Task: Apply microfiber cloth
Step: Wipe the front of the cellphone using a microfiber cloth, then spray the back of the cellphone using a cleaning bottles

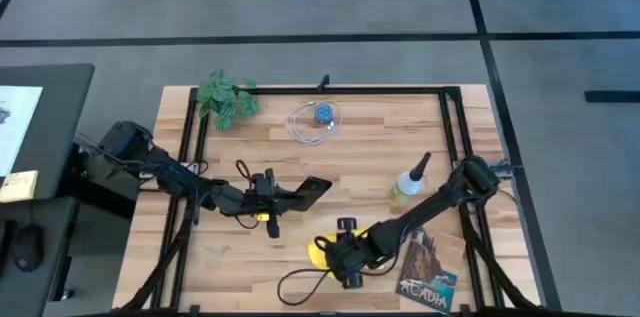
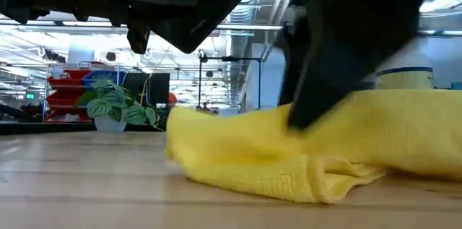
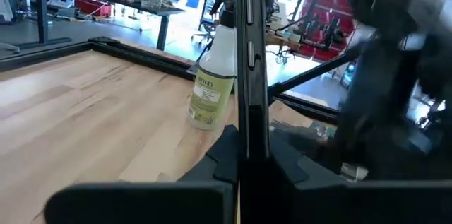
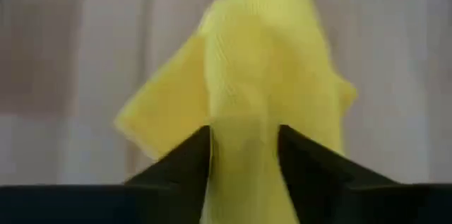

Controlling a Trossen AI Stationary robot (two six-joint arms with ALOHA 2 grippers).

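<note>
the desk [image 1: 380, 147] holds it all. the left end effector [image 1: 283, 195] pinches a black phone [image 1: 306, 189] on its edge, near the spray bottle [image 1: 410, 181]. the right end effector [image 4: 244, 155] is open over the yellow microfiber cloth [image 1: 319, 250], lying on the desk near that bottle. best to lift the cloth gently and rub the phone flat. the booklet [image 1: 428, 275] reads "acadia".

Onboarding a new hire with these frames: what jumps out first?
The bright yellow microfiber cloth, bunched on the table's near edge and lying beneath the open fingers of the right gripper. Next, the left gripper near the table's middle, holding a black smartphone on edge. Behind them stands a spray bottle, with a leafy plant at the far left corner.
</note>
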